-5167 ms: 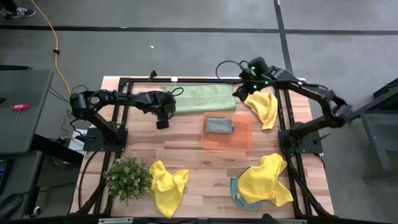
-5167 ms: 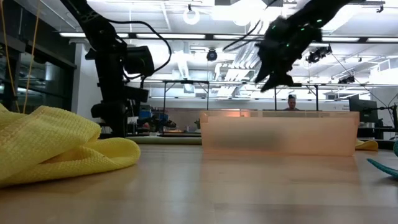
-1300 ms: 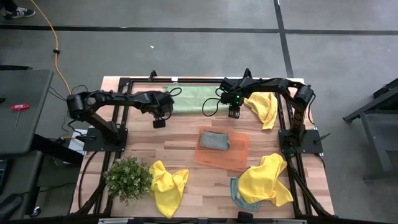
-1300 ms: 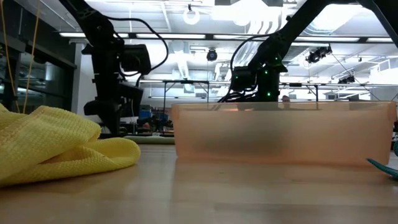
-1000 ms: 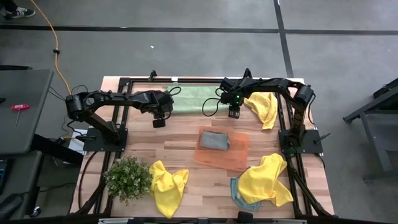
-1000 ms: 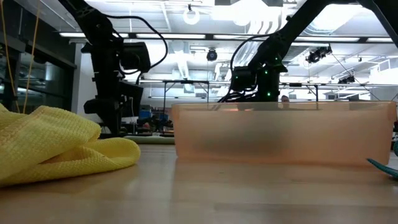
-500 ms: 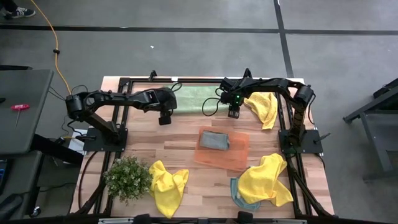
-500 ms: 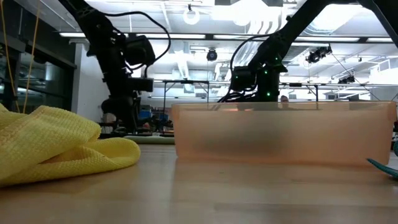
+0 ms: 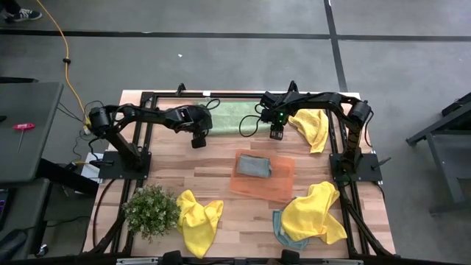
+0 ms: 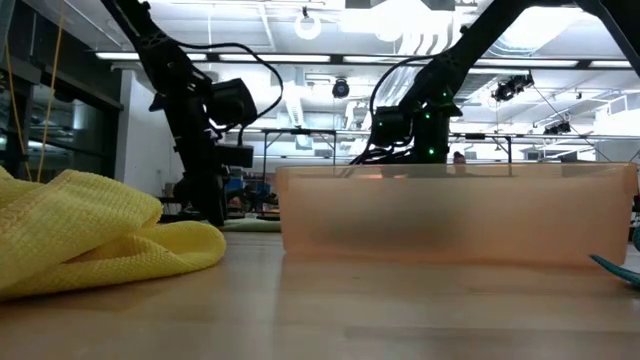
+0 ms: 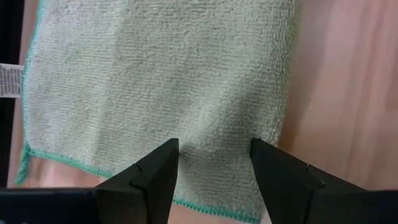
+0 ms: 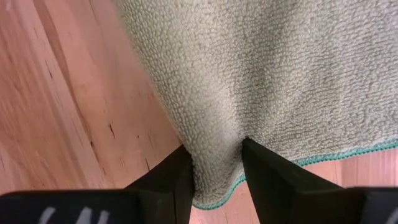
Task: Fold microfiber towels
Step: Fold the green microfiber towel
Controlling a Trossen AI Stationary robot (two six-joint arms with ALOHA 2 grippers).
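The right gripper [image 12: 214, 165] is pinched on a corner of the green towel [image 9: 239, 115], cloth bunched between its fingers, probably anchoring that end for a fold. The left gripper [image 11: 212, 165] hangs with fingers spread over the towel's opposite corner, holding nothing, seemingly lined up to grasp. The towel lies flat just behind the orange tray [image 9: 283, 184].

We find one towel [image 9: 237, 115] spread flat at table's [image 9: 221, 173] far edge, betw. both grippers: left gripper [image 9: 197, 140] at its left end, right gripper [image 9: 277, 132] at its right. Tray [image 9: 282, 182] sits centre w/ folded towel [image 9: 255, 166] in it. Plant [image 9: 151, 210] near-left; loose towels [image 9: 315, 212] near-right.
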